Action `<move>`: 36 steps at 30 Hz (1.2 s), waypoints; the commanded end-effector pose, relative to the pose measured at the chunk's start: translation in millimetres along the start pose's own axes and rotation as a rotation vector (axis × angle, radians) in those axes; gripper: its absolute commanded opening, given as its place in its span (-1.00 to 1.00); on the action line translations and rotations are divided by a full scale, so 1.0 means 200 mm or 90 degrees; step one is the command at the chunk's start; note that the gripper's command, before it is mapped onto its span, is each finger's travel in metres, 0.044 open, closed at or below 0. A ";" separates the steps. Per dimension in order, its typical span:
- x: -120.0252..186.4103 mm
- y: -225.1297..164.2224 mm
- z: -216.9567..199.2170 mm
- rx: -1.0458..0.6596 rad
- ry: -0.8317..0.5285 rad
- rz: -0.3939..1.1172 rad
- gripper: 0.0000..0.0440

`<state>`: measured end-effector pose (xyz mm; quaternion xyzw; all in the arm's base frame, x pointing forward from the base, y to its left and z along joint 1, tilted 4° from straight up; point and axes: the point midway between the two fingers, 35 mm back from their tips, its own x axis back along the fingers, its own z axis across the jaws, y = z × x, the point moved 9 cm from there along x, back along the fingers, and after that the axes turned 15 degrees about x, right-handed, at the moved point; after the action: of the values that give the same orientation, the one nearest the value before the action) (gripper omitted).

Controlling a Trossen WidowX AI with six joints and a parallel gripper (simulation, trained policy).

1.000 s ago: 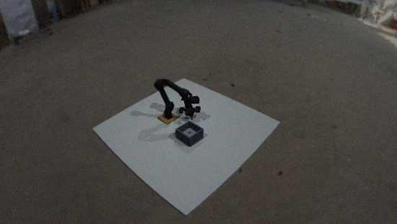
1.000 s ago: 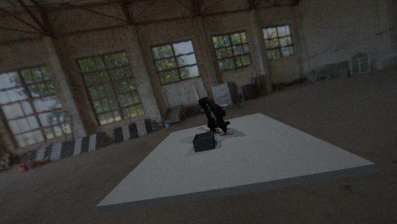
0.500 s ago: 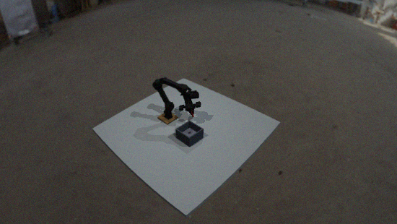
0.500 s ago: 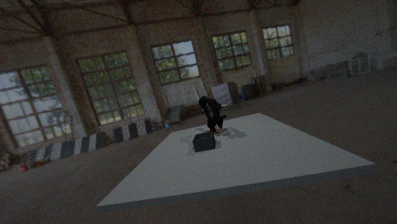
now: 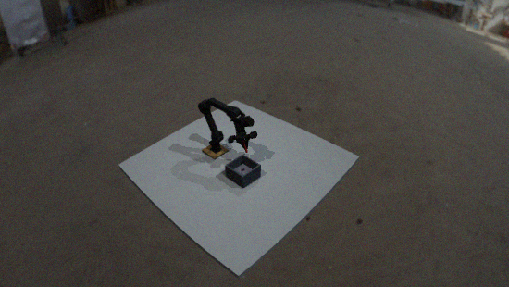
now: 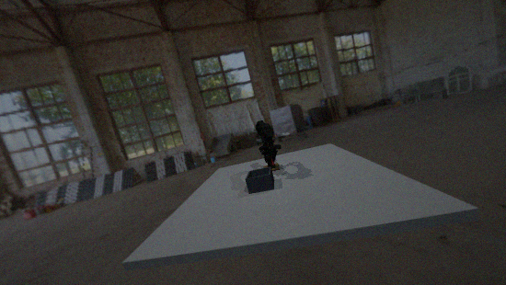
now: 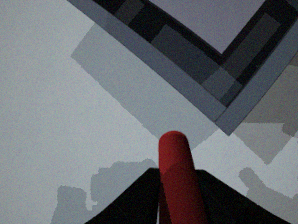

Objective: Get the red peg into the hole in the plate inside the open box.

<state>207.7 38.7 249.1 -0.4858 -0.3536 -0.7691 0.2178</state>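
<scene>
Red peg (image 5: 246, 149) (image 6: 272, 162) (image 7: 176, 165) pinched by pincer (image 5: 244, 144) (image 6: 271, 163) (image 7: 175, 179), box's (image 5: 243, 179) (image 6: 259, 182) (image 7: 170, 65) inner floor visible from top, hidden in exterior

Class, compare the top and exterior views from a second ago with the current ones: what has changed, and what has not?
The gripper has moved toward the box, carrying the red peg; the peg's tip now shows more clearly below it. The box and the arm's wooden base plate have stayed put.
</scene>
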 end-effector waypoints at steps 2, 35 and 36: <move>-0.02 0.08 -0.02 -0.012 -0.014 -0.023 -1.00; -0.27 0.42 -0.14 -0.086 -0.064 -0.042 -0.94; -0.28 0.43 -0.14 -0.087 -0.065 -0.039 -0.94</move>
<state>269.0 -36.4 223.1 -0.5236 -0.3282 -0.7743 0.1363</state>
